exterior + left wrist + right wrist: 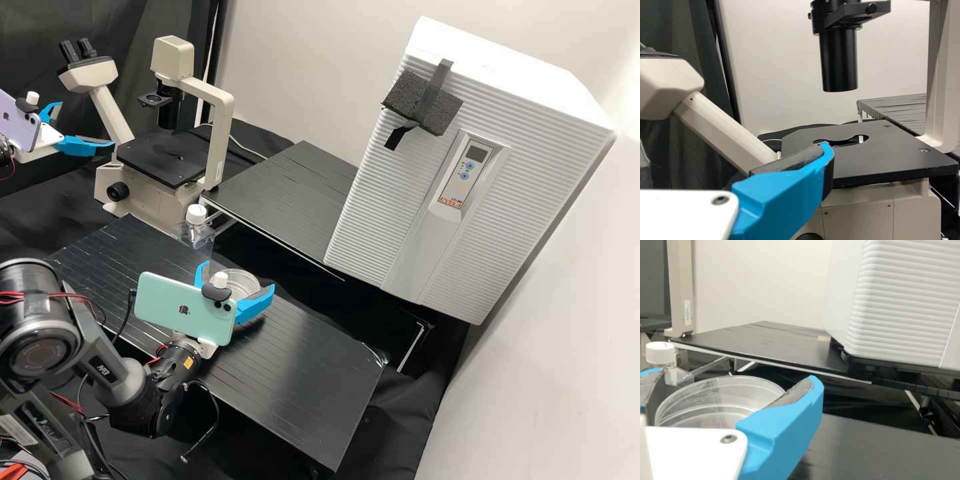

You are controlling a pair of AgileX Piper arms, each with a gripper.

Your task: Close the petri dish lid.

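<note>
At the far left, the left gripper (87,123) is held up beside the microscope (148,193), its two blue fingers spread apart. Further right, the bottle (196,215) is seen by the far edge of the bench (307,360), towards its far left corner. Next comes the petri dish (243,283), near the middle of that far edge, with the right gripper (241,275) around it; whether the plastic is clamped or merely surrounded cannot be told. The lid cannot be told apart from the clear walls, so its seating is left open. The step in hand is judged to be the bringing together of lid and dish. Next, the rims would need to be lined up level and the lid pressed down lightly, without the dish being pushed over the far edge.
</note>
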